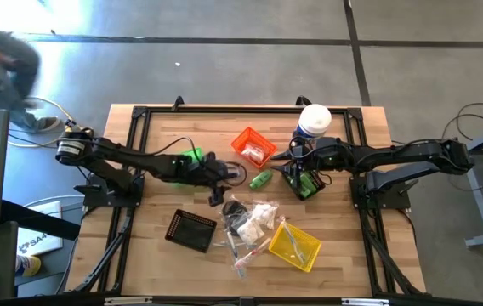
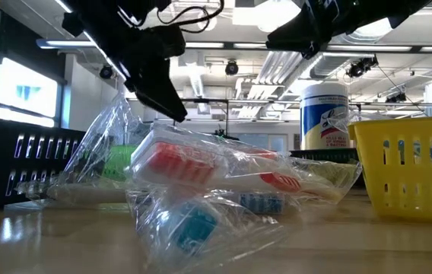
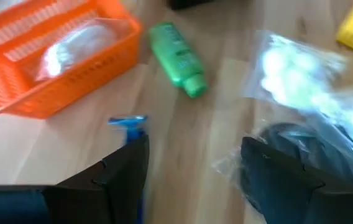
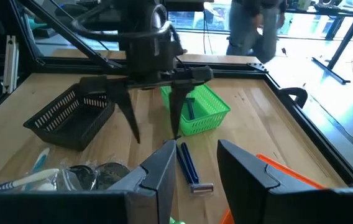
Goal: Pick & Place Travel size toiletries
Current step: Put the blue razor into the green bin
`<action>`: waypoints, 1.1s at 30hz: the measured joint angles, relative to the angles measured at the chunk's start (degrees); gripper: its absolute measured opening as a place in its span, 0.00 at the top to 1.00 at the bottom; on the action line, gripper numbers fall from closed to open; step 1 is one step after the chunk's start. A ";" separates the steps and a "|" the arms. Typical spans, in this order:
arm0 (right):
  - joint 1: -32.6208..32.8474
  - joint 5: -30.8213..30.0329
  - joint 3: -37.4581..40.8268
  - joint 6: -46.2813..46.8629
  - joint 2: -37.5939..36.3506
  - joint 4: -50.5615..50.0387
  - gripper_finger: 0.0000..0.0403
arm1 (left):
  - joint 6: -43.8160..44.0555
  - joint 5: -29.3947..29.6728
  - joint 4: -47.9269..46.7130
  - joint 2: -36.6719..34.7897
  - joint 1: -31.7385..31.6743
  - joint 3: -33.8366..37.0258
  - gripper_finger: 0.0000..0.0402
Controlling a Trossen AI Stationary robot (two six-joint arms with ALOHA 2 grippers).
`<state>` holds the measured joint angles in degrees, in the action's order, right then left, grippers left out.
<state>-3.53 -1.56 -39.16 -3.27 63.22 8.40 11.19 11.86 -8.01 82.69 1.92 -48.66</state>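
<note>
We see our left pincer (image 4: 155, 127) with its fingers apart and empty above the wooden surface (image 3: 183, 143). A thin blue razor (image 4: 190, 169) lies just beneath it, a small green plastic bottle (image 3: 178, 57) near ahead. Our right pincer (image 4: 195, 171) is apart too, facing it.

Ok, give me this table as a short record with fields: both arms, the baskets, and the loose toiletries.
left end effector: open, empty, fingers pointing down over the table's middle
right end effector: open, empty, facing the left one
thin blue razor: flat on the wood between them
small green plastic bottle: on its side beside the orange mesh basket
orange basket contents: one clear-wrapped white item
pile of clear-wrapped packets: loose, between the black mesh basket and the yellow mesh basket
tall white-lidded canister: upright by the right arm
</note>
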 joint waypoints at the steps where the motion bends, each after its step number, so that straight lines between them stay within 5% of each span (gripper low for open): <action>1: 0.00 0.01 0.00 -0.02 0.00 0.00 0.72 | 0.84 0.10 -0.04 0.23 -0.73 0.00 0.38; 9: 0.00 -2.74 0.00 -0.16 0.02 0.46 0.72 | 4.81 -5.95 1.51 1.98 -6.98 -0.01 0.38; 33: 0.00 -4.29 -0.02 -1.53 0.02 0.44 0.72 | 7.32 -5.12 2.37 10.33 -6.79 -0.04 0.38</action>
<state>-3.53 -5.85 -39.18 -4.80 63.24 8.84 18.52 6.74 -5.64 93.01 -4.86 -48.71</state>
